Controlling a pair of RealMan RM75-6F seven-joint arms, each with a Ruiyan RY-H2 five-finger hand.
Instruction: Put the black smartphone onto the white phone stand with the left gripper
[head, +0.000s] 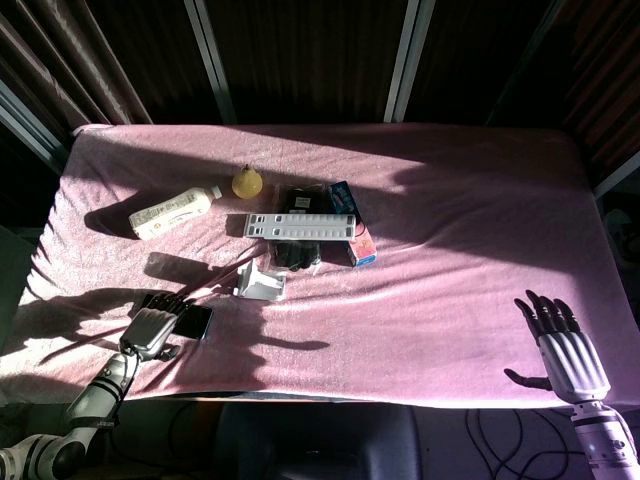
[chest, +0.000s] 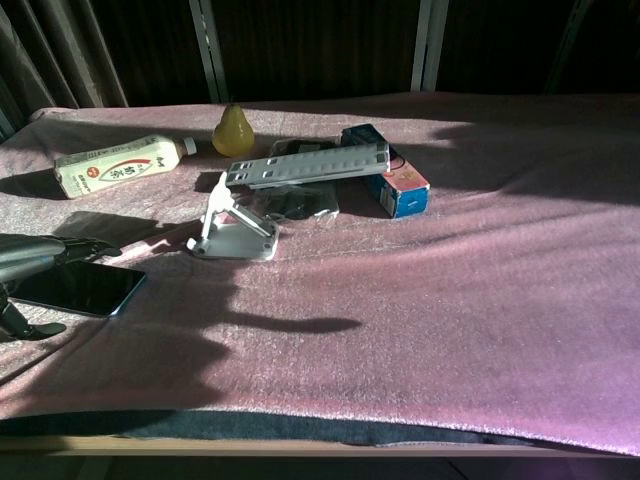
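The black smartphone (head: 190, 320) (chest: 82, 288) lies flat on the pink cloth near the front left corner. My left hand (head: 150, 330) (chest: 40, 262) is over its left end. The fingers (chest: 92, 250) reach across its far edge, the thumb (chest: 28, 327) sits on the near side, and the hand does not clasp it. The white phone stand (head: 261, 283) (chest: 236, 234) stands a short way to the right of the phone and further back, with nothing on it. My right hand (head: 562, 345) hangs open at the front right, fingers spread, far from both.
Behind the stand lie a white power strip (head: 300, 227) (chest: 305, 165), a black packet (head: 298, 199) and a blue and red box (head: 357, 240) (chest: 396, 181). A white bottle (head: 172, 212) (chest: 120, 165) lies on its side at the back left, beside a yellow pear (head: 247, 182) (chest: 231, 133).
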